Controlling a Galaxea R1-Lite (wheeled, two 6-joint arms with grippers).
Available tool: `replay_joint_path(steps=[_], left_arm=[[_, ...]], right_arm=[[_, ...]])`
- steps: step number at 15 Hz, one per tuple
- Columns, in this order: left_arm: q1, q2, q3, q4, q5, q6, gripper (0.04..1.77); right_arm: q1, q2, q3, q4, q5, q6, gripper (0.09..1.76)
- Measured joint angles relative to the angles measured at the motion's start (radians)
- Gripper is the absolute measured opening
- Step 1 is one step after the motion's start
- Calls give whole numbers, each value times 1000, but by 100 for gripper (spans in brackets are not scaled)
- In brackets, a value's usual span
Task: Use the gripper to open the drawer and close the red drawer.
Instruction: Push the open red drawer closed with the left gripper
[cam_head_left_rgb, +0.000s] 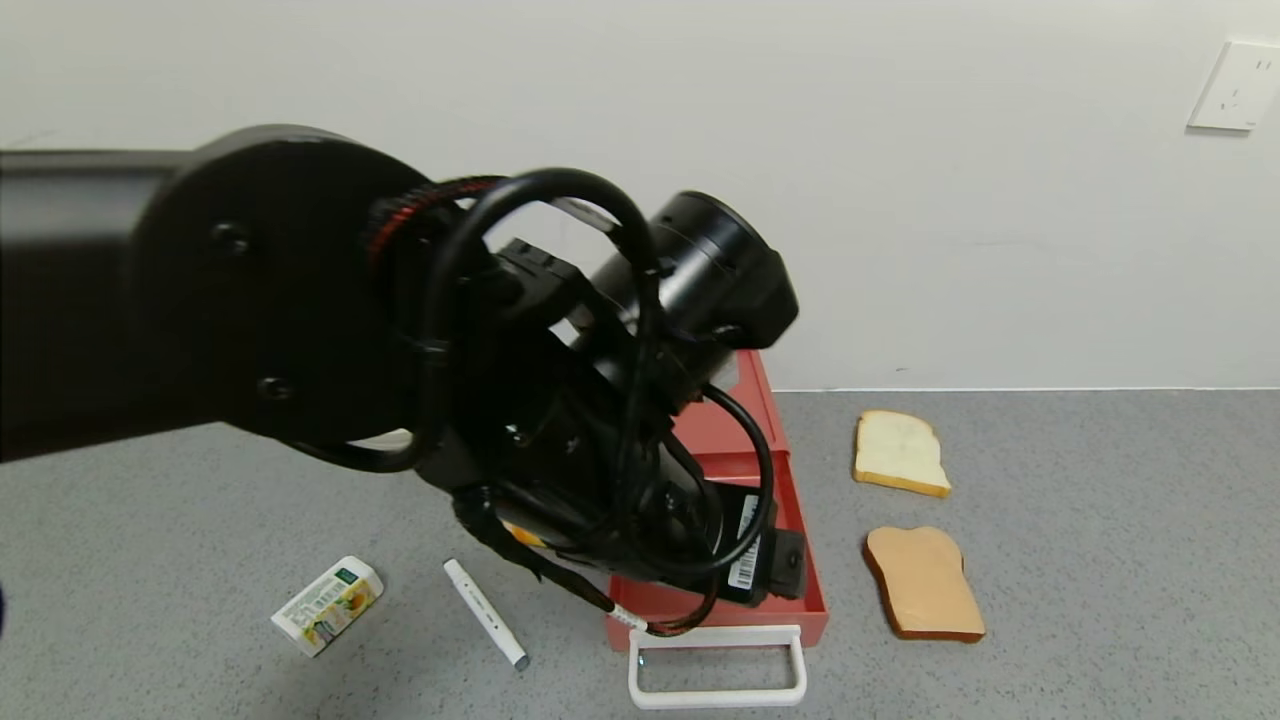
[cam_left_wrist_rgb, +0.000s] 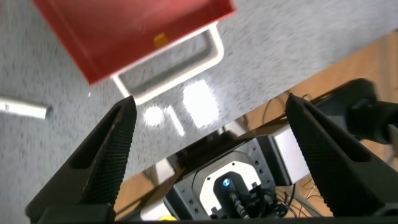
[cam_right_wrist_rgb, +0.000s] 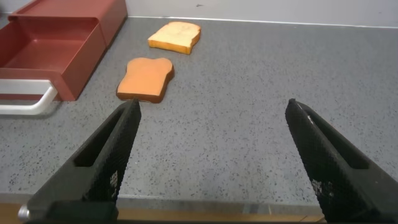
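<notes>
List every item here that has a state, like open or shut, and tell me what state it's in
drawer: tray slid out, open
handle: free, nothing gripping it
left gripper: open, empty, above the table near the handle
right gripper: open, empty, off to the side over bare table
marker: capped, lying flat
carton: closed, lying on its side

Lab-style test bench: speckled grey table (cam_head_left_rgb: 1100, 560), bare white wall (cam_head_left_rgb: 900, 150), socket (cam_head_left_rgb: 1236, 86).
</notes>
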Motion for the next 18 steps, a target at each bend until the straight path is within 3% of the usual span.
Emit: replay_joint_path(steps=[7, 9, 12, 14, 18], left_arm=[[140, -265, 445, -575, -154, 230, 172], [206, -328, 537, -680, -197, 251, 172], [299, -369, 635, -864, -208, 255, 172], [347, -369, 671, -933, -202, 250, 172], [367, -366, 683, -939, -199, 249, 172]], right_arm=[[0, 0, 0, 0, 0, 0, 171], [0, 0, 0, 0, 0, 0, 171], [0, 0, 0, 0, 0, 0, 171], [0, 0, 0, 0, 0, 0, 171], [0, 0, 0, 0, 0, 0, 171]])
